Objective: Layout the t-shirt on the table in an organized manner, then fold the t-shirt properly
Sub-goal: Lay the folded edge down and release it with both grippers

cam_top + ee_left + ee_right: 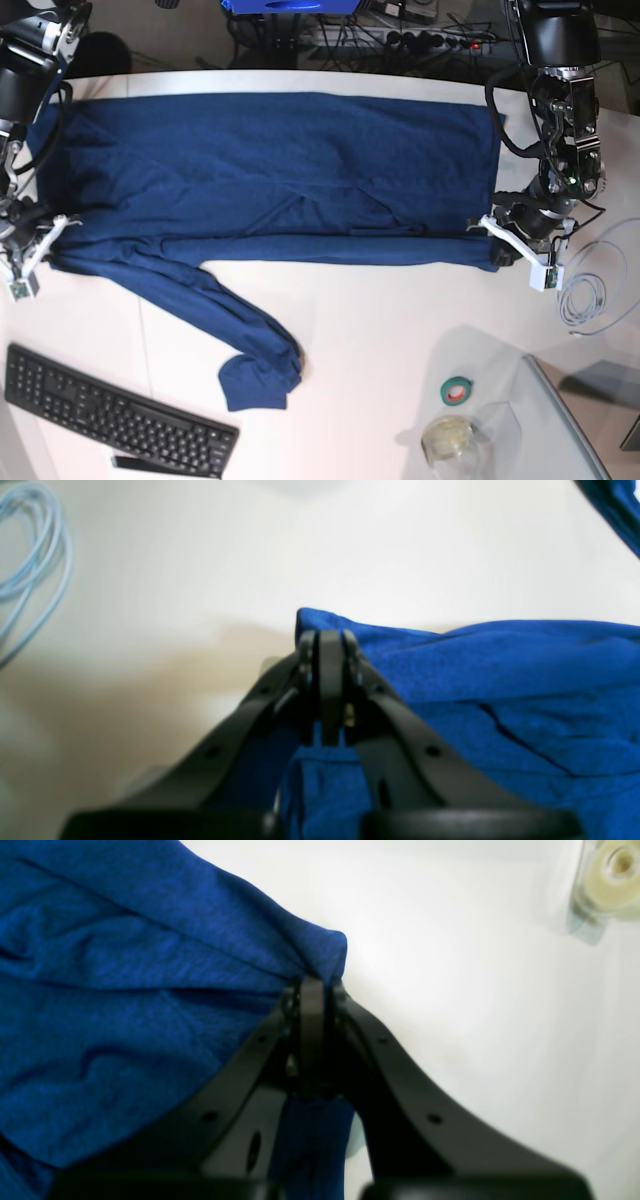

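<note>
The t-shirt [270,180] lies spread across the far half of the table [380,330], its long axis running side to side, already doubled over into a wide band. 1 long sleeve trails off the band's near edge toward the keyboard [110,410] and ends in a crumpled cuff.

Both arms sit at opposite ends of that band. The left gripper [327,630] is clamped tight on the t-shirt's near corner at the end closest to the pale cable coil [585,300], with blue fabric bunched between its closed jaws and the rest of the cloth running away to 1 side of it. The right gripper [314,982] is pinched shut on the matching corner at the other end, the garment stretching off to its opposite side.

So the cloth spans straight between the 2 grippers, each holding 1 end of the same near edge. The coming move likely turns on carrying that edge together, away from the keyboard or over the band; the loose sleeve, nearer the right gripper, would drag unless it is tucked in.
</note>
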`<state>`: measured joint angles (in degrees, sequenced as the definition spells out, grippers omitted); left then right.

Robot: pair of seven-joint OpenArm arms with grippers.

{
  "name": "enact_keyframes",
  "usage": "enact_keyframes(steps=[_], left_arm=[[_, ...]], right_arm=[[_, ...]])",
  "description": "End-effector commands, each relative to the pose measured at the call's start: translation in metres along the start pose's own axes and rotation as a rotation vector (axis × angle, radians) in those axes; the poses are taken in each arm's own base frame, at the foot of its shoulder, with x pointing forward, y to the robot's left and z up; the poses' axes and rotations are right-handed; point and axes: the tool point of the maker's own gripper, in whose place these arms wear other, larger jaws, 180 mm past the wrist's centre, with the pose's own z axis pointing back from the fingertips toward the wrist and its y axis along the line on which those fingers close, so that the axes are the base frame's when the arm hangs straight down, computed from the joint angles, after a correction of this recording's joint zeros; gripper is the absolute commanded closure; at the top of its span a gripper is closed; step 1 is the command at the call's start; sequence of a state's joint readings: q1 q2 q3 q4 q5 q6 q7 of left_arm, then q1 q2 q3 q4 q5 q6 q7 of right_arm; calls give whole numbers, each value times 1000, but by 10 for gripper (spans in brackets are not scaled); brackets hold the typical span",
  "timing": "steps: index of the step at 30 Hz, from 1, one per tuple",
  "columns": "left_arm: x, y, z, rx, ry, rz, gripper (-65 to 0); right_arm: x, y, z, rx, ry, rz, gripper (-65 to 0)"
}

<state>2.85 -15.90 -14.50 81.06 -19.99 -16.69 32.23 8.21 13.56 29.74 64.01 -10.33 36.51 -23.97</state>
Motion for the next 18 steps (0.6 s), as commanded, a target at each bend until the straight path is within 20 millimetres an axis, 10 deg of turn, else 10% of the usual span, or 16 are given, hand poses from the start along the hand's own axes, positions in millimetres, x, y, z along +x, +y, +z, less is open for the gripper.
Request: enact_keyframes(steps=[1, 18], left_arm=[[24, 2, 5, -3, -73, -15, 0], [39, 11, 28, 34, -141, -14, 0]], right_arm=[[25, -15, 6, -27, -78, 5, -2], [41, -11, 0, -7, -138, -5, -2]])
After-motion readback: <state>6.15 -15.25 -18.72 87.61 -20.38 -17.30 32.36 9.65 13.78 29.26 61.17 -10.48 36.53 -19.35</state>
